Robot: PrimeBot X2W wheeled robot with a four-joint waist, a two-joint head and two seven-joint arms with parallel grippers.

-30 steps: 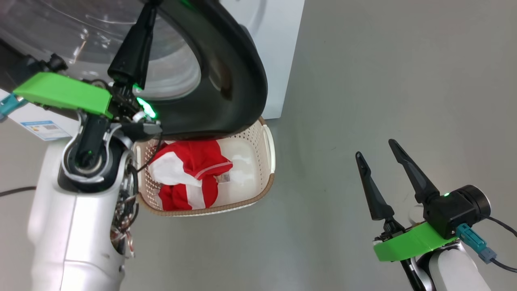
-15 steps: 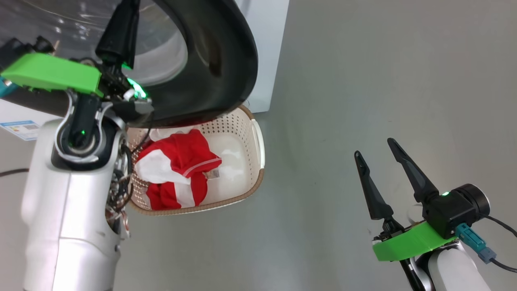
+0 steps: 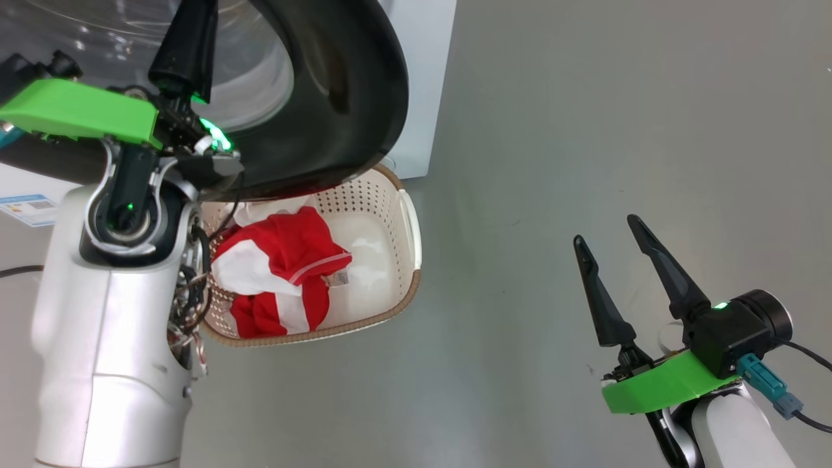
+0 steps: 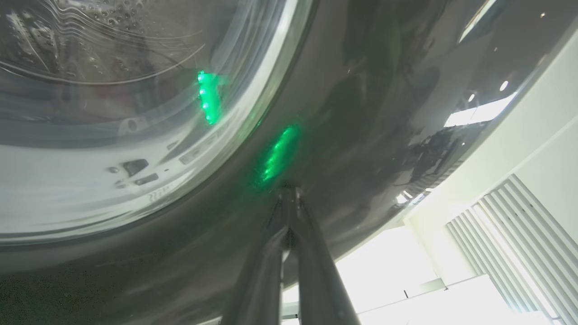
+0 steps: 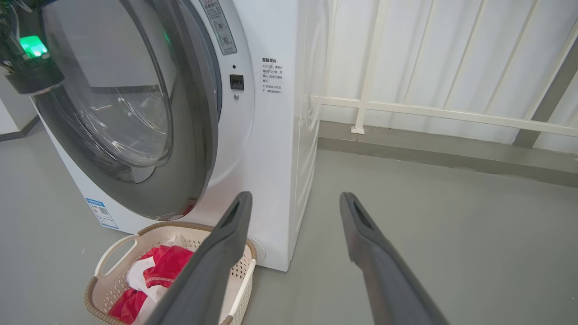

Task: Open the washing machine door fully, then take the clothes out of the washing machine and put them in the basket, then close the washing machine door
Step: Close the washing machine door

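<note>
Left gripper (image 4: 289,192), fingers pressed together and holding nothing, sets its tips against the glossy washing machine door (image 3: 338,97), apparently to push it shut on the washing machine (image 5: 280,158). In front of the machine, under the part-open door, the basket (image 3: 406,221) holds the clothes (image 3: 286,260). Right gripper (image 3: 606,230), fingers spread wide and empty, hovers clear of the machine.

Grey floor (image 3: 585,97), white railing (image 5: 429,113) before pale slatted wall (image 5: 451,54), grey skirting strip (image 5: 451,159) below
</note>
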